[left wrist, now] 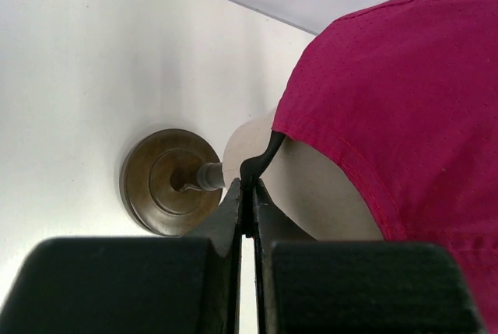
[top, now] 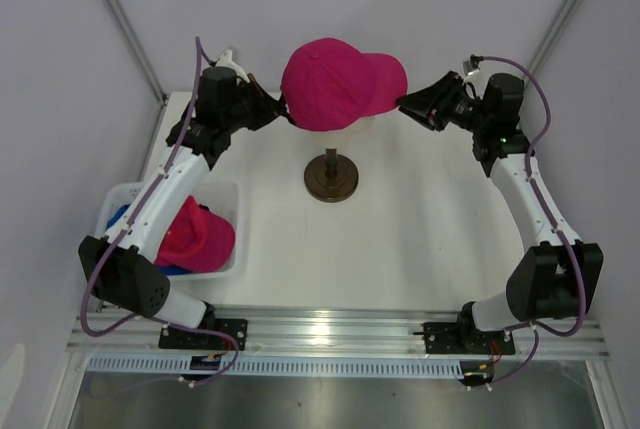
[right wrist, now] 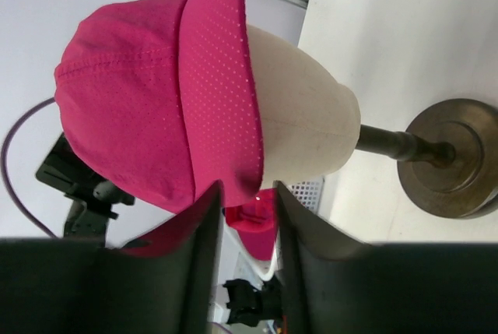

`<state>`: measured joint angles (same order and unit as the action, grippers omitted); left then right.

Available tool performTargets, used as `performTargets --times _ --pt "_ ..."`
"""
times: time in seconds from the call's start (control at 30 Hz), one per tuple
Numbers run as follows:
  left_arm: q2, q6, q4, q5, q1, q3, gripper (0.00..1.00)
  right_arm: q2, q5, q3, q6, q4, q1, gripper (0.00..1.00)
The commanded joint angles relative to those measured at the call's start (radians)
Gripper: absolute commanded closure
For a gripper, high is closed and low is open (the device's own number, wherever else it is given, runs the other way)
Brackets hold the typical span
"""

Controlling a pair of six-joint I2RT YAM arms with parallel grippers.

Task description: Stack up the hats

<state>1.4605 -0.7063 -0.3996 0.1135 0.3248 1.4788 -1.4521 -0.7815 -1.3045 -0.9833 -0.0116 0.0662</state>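
A magenta-pink cap [top: 335, 84] sits on the cream mannequin head [top: 366, 126], brim pointing right. My left gripper [top: 283, 109] is at the cap's back edge. In the left wrist view it [left wrist: 247, 188] is shut on the cap's dark back strap [left wrist: 263, 161], beside the magenta fabric [left wrist: 397, 108]. My right gripper [top: 405, 104] is at the brim tip. In the right wrist view it [right wrist: 245, 194] is open, with the edge of the brim [right wrist: 222, 100] reaching down between the jaws. A second magenta cap [top: 200, 234] and a blue cap [top: 121, 217] lie in the basket.
The white mesh basket [top: 228, 192] stands at the left, under my left arm. The head's brown stand base [top: 331, 179] is mid-table; it also shows in the left wrist view [left wrist: 167, 182] and the right wrist view [right wrist: 451, 159]. Walls close off the back.
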Motion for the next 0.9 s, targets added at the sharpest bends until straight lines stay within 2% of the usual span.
performTargets --times 0.0,0.07,0.1,0.27,0.5,0.67,0.87 --pt "0.027 0.013 0.041 0.034 -0.006 -0.006 0.99 0.036 -0.019 -0.068 0.057 0.024 -0.013 0.49" --pt "0.029 0.014 0.057 0.04 -0.006 -0.008 0.99 0.047 -0.024 -0.073 0.067 0.012 -0.019 0.38" --pt "0.031 0.014 0.062 0.043 -0.007 -0.014 0.99 0.05 -0.028 -0.078 0.067 -0.028 -0.02 0.29" --pt "0.029 0.027 0.07 0.038 -0.006 -0.025 0.99 0.038 -0.055 -0.119 0.061 -0.047 -0.046 0.18" --pt "0.046 0.033 0.068 0.046 -0.006 -0.026 0.99 -0.048 -0.081 -0.182 0.011 -0.119 -0.057 0.18" --pt "0.06 0.039 0.065 0.054 -0.007 -0.02 0.99 -0.111 -0.085 -0.22 0.017 -0.111 -0.057 0.18" --pt "0.073 0.047 0.062 0.061 -0.007 -0.002 0.99 -0.237 -0.123 -0.378 0.106 0.048 -0.057 0.19"
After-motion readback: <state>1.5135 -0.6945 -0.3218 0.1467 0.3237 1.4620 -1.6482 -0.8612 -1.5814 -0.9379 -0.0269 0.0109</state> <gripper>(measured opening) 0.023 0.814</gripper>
